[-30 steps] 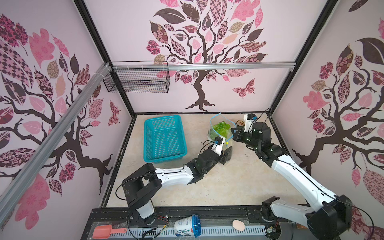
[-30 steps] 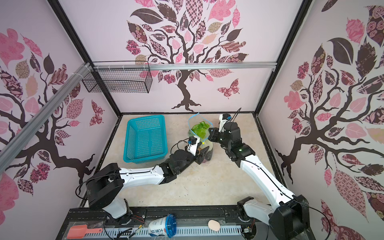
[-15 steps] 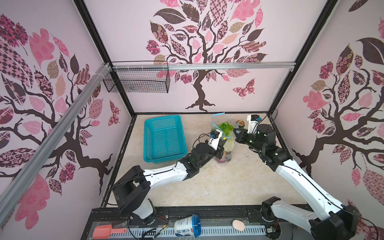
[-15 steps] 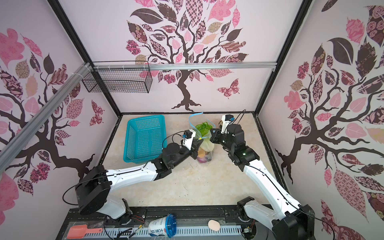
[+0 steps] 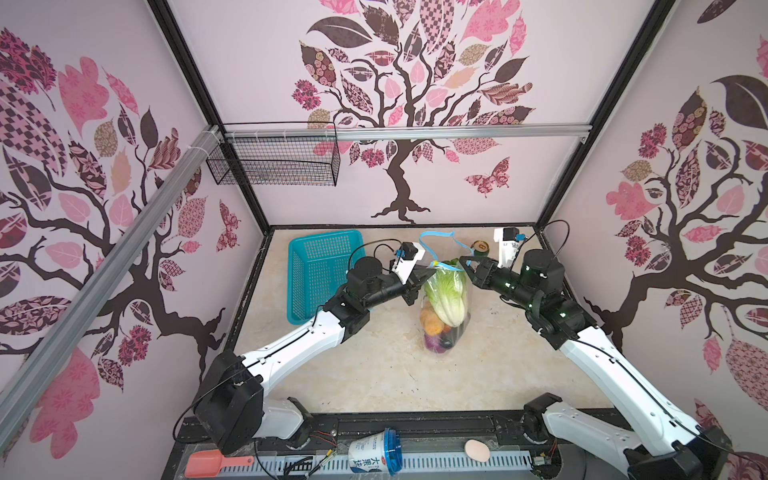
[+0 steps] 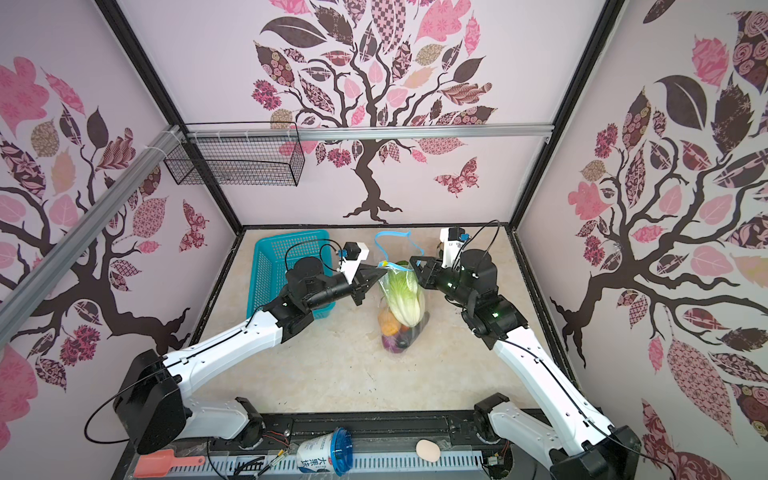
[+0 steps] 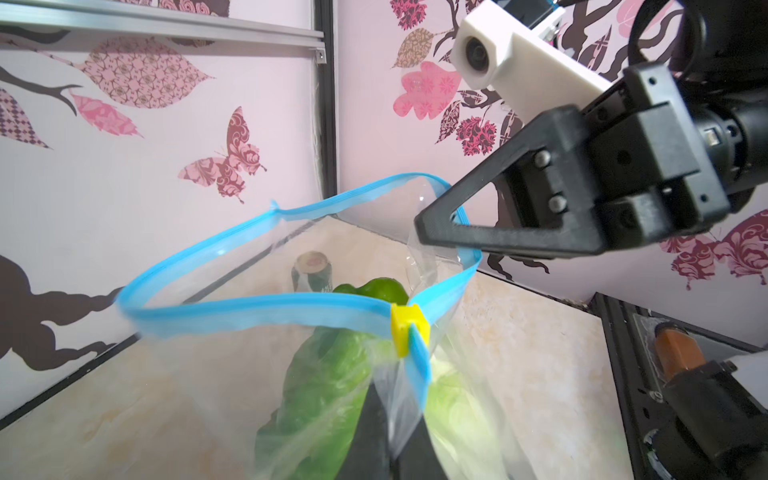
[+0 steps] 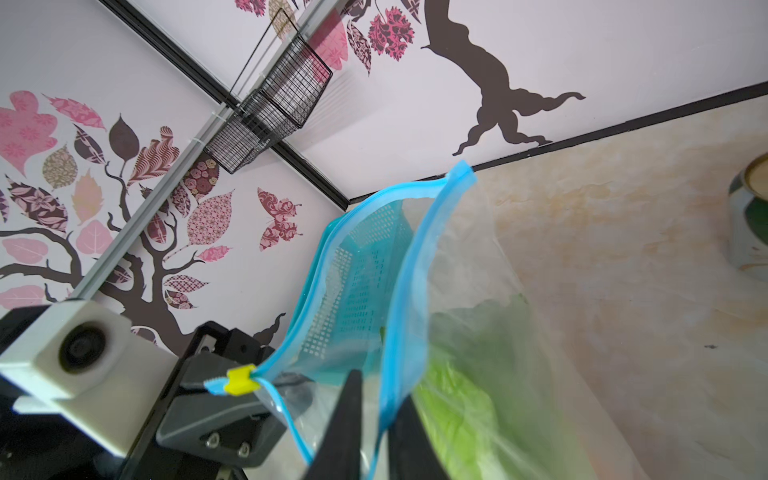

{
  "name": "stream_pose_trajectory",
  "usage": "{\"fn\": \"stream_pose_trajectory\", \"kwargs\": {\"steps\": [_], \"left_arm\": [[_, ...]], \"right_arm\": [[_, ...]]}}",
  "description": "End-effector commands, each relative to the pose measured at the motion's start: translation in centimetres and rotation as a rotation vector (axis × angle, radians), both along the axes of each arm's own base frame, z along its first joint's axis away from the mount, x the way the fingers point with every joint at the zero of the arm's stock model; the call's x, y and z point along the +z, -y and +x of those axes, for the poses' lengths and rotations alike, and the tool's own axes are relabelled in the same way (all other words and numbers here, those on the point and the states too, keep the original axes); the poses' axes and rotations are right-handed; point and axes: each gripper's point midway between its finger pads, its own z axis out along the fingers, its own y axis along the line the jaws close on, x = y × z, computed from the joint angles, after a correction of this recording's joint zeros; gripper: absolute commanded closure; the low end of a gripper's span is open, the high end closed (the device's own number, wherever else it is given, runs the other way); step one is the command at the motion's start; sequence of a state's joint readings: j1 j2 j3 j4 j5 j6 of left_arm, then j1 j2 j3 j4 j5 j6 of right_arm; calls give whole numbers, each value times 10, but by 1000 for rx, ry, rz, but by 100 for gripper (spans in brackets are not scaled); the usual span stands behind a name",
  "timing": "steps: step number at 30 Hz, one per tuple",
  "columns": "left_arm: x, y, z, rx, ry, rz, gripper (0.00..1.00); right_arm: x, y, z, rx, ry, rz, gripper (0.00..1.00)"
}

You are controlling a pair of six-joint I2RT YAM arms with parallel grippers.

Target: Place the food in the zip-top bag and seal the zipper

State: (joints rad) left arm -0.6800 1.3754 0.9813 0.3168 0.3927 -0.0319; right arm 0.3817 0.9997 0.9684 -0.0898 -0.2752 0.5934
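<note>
Though half hidden by the zip-top bag, left tool clamped on it, right tool apart astride the zipper.

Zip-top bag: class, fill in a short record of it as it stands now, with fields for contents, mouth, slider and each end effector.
bag: zip-top bag, held upright by its top
contents: napa cabbage, orange pumpkin, purple onion, smaller pieces
mouth: zipper unsealed, standing open in a wide loop
slider: yellow slider at the end by the left end effector
left end effector: shut on the bag just below the slider
right end effector: jaws slightly apart, zipper strip between them
</note>
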Motion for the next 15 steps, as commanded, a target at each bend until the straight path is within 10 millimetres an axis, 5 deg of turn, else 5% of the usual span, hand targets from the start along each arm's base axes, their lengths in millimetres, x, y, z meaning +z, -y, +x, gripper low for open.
{"fn": "stream_pose_trajectory", "kwargs": {"steps": [1, 4, 6, 12, 15], "left_arm": [[16, -3, 5, -48, 29, 5, 100], [7, 2, 3, -83, 11, 34, 100], [3, 2, 4, -89, 6, 59, 100], [-9, -9, 11, -29, 31, 156, 100], [-11, -16, 15, 3, 91, 188, 100]], "right_arm": [[21, 11, 1, -30, 102, -64, 43], [29, 9, 5, 5, 179, -209, 10], [29, 3, 8, 56, 208, -282, 1], [19, -15, 11, 187, 308, -406, 0], [24, -30, 7, 289, 412, -430, 11]]}}
